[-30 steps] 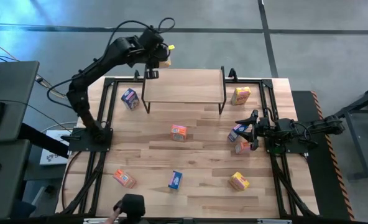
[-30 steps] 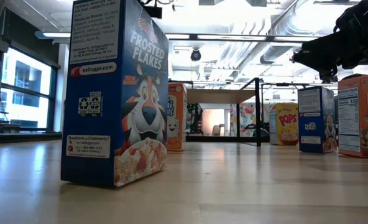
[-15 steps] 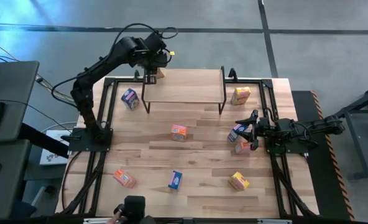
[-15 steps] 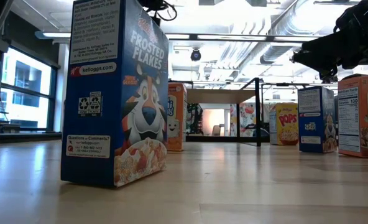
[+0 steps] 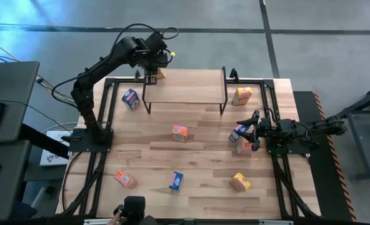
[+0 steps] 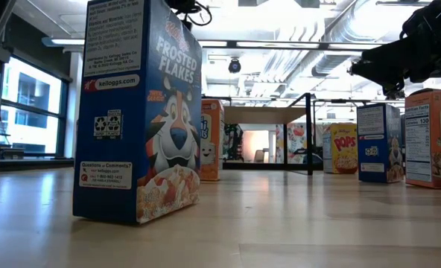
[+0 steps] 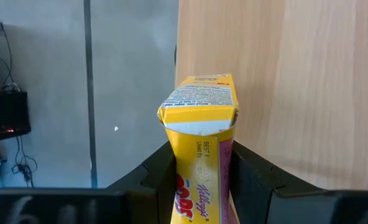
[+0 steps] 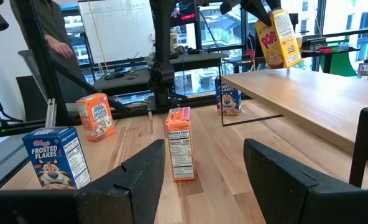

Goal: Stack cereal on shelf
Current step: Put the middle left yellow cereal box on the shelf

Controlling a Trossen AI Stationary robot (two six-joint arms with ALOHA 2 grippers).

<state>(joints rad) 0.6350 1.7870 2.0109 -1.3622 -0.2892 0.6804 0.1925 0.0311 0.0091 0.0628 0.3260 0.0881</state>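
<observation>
- The left gripper (image 5: pixel 152 74) hung over the far left corner of the shelf (image 5: pixel 191 87), clamped on a yellow Pops box (image 7: pixel 199 155).
- In the left wrist view the two dark fingers (image 7: pixel 156 177) pressed the box's narrow sides, its folded end flap pointing away from the wrist, with the shelf's light plank beside and beneath it.
- From the right wrist view the same yellow box (image 8: pixel 278 38) hung tilted above the plank's far end; whether it touched the wood could not be told.
- The right gripper (image 5: pixel 246 131) waited at the right side of the table (image 5: pixel 204 162), its fingers partly apart and holding nothing.
- A blue box (image 5: pixel 236 134) and an orange-red box (image 5: pixel 243 147) lay just beside the right gripper's fingertips.
- Another yellow box (image 5: pixel 242 95) stood to the right of the shelf, and a blue box (image 5: pixel 130 99) to its left.
- An orange-red box (image 5: pixel 179 132) sat mid-table in front of the shelf.
- Along the near part of the table lay an orange-red box (image 5: pixel 125 179), a blue Frosted Flakes box (image 5: pixel 176 180) and a yellow box (image 5: pixel 240 182).
</observation>
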